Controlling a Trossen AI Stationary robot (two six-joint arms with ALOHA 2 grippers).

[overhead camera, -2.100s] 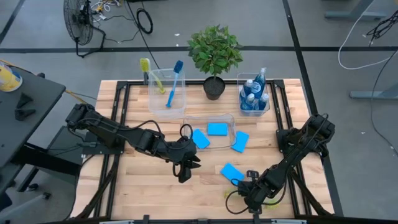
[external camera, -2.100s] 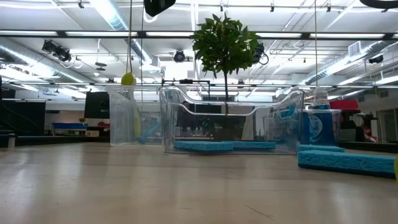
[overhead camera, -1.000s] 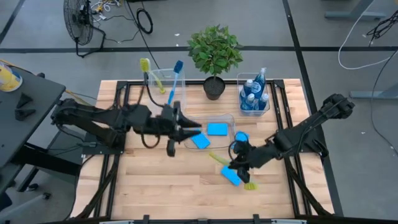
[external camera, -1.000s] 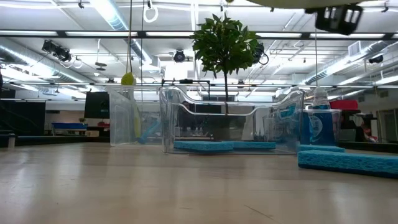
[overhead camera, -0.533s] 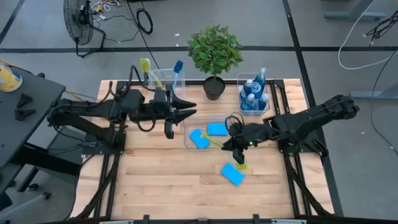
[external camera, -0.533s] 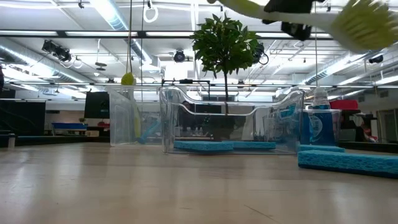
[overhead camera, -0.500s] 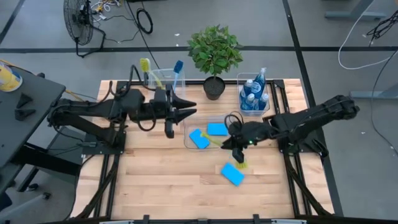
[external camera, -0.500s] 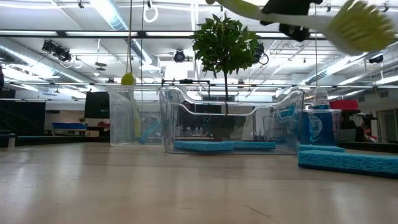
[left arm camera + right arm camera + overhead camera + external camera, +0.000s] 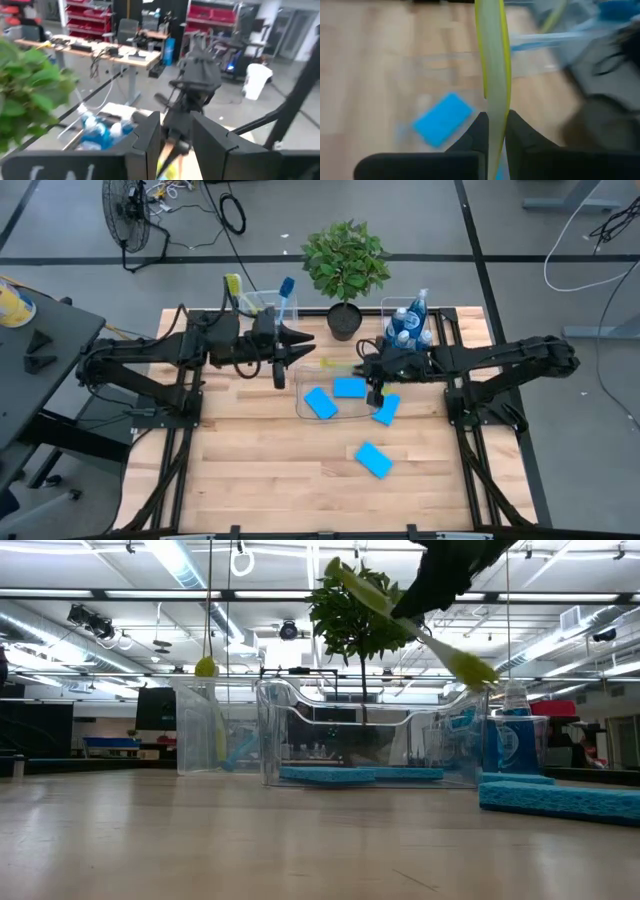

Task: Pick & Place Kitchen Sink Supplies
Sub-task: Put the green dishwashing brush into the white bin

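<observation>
My right gripper [image 9: 372, 372] is shut on a yellow-green dish brush [image 9: 335, 365] above the clear sponge bin [image 9: 372, 378]. In the low view the brush [image 9: 372, 600] slants, with its bristle head [image 9: 470, 668] lowest. My left gripper [image 9: 305, 348] stands open and level just left of the handle's free end, which shows blurred low between its fingers [image 9: 167, 161]. Two blue sponges [image 9: 321, 402] lie in the bin. A third [image 9: 387, 408] is at the bin's right end, and one [image 9: 373, 460] lies flat on the table. My right gripper pinches the brush's handle [image 9: 494, 100] between its two fingers, on the half nearer the bristle head. The fingers come from the table's right, slanting down, and cross the handle at a steep angle. The brush is lifted clear and tilted, its free end high and its head low.
At the far left, a clear bin [image 9: 268, 330] holds a yellow-green brush [image 9: 233, 283] and a blue brush [image 9: 285, 288]. A bin of blue-liquid bottles [image 9: 408, 335] stands at the far right, with a potted plant [image 9: 345, 265] between them. The near half of the table [image 9: 250, 480] has free room.
My right gripper has carried the brush up from beside the loose sponge toward the far edge and over the sponge bin, rolling its wrist. The handle now points at my left gripper. My left gripper has swung toward the far edge and stayed open.
</observation>
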